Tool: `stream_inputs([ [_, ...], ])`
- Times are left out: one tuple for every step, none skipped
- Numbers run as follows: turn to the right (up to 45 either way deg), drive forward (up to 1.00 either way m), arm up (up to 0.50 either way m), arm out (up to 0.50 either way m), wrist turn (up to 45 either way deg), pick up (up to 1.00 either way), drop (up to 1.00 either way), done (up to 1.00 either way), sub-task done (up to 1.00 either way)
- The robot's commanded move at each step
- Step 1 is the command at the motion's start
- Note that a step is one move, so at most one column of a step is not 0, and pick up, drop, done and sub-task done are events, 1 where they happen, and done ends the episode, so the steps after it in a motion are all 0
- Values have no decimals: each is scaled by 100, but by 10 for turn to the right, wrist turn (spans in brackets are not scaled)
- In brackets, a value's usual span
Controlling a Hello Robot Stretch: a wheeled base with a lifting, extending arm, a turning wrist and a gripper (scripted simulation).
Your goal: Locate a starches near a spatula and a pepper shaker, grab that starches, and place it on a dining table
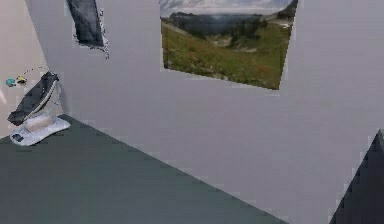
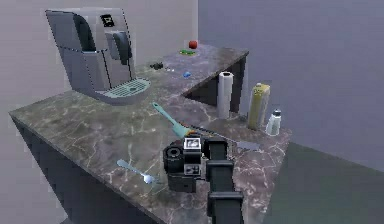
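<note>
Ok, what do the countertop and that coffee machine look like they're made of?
The countertop looks like polished dark stone, perhaps marble or granite, judging by the pale veining mottled across it and its soft sheen. The coffee machine has a smooth silver-grey body with black trim. That could be brushed metal or silver-painted plastic, and the look leaves it open.
</note>
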Motion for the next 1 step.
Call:
stream_inputs([
  [0, 0, 10, 0, 0, 0, 0, 0, 0],
])
